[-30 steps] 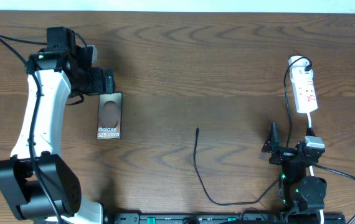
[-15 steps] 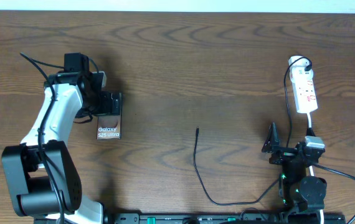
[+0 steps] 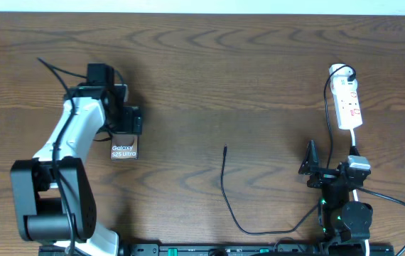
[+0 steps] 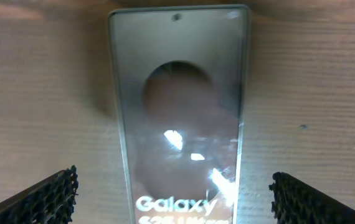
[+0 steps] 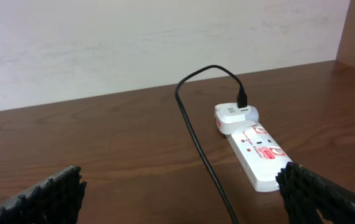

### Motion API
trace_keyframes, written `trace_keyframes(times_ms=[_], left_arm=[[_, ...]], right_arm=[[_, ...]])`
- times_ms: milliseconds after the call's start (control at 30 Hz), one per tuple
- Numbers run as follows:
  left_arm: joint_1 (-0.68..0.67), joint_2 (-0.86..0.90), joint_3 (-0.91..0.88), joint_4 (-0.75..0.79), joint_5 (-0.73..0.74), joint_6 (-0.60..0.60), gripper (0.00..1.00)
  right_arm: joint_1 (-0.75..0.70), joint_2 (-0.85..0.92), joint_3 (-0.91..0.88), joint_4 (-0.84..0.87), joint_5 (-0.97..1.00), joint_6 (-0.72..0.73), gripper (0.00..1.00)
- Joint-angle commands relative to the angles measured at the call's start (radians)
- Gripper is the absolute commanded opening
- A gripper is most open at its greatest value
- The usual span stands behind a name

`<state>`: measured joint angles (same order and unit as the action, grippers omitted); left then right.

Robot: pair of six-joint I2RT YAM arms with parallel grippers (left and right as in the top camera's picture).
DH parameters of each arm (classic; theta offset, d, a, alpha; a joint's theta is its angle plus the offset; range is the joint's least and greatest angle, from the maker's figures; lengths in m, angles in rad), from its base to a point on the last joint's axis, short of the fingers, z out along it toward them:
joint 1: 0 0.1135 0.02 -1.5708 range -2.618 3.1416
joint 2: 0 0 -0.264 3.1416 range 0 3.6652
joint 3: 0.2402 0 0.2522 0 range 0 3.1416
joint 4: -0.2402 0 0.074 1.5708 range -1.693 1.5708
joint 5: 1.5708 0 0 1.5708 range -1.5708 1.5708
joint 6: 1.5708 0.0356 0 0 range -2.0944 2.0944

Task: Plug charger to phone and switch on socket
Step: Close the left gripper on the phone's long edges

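Note:
The phone (image 3: 124, 148) lies flat at the table's left, its bronze face with white "Galaxy" lettering up; it fills the left wrist view (image 4: 180, 112). My left gripper (image 3: 127, 121) hangs open over its far half, one finger (image 4: 40, 199) on each side of its width, neither touching. The charger (image 3: 223, 178) is a thin black cable lying loose mid-table, its tip (image 3: 225, 148) pointing away from me. The socket (image 3: 348, 99) lies at the far right, also seen in the right wrist view (image 5: 258, 152). My right gripper (image 3: 315, 167) rests open near the front edge, holding nothing (image 5: 184, 199).
A white adapter (image 3: 340, 71) sits in the socket's far end (image 5: 235, 117), with the black cable looping out of it toward the front. The strip's white lead (image 3: 384, 199) curls past the right arm's base. A pale wall backs the table's far edge.
The left arm has swung toward me and slightly right, bringing its open gripper from beyond the phone's far edge to over the phone. The right arm, cable and socket have not moved.

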<state>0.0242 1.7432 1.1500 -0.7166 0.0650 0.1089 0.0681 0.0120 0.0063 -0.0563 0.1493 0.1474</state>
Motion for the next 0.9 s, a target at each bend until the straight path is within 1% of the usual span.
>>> trace_keyframes(times_ms=[0, 333, 867], left_arm=[[-0.014, 0.032, -0.006, 0.013, -0.033, -0.01, 0.98], [-0.008, 0.092, -0.007, 0.021, -0.032, -0.023, 0.98], [-0.009, 0.112, -0.022, 0.064, -0.028, -0.024, 0.98]], right_arm=[[0.006, -0.005, -0.001, -0.004, -0.002, -0.014, 0.99], [0.006, -0.005, -0.001, -0.004, -0.002, -0.014, 0.99], [0.006, -0.005, -0.001, -0.004, -0.002, -0.014, 0.99]])
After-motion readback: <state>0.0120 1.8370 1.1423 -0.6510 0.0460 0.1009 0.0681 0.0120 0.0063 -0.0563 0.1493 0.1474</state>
